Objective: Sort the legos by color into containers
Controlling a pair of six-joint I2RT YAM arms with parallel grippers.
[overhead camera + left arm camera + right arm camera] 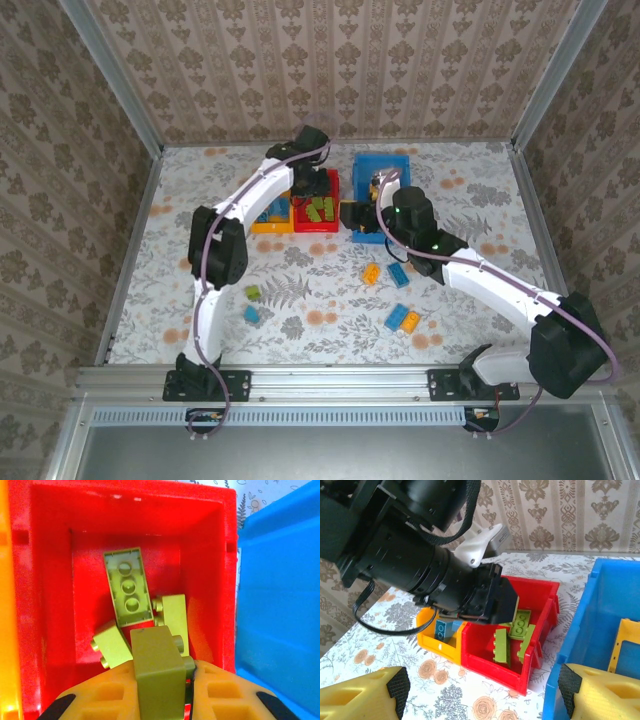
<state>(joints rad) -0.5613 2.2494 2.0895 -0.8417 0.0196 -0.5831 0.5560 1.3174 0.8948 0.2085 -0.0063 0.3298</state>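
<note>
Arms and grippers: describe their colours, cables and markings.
The left arm and right arm have white links, black joints and a mauve cable along each. Small green lights glow on the right arm. Gripper fingers are yellow-orange with black pads.

Three bins stand side by side at the far middle of the table: left bin, middle bin, right bin. Bricks lie in the middle bin. Loose bricks lie on the table nearer the arm bases.

Three bins and six bricks lying outside them
</note>
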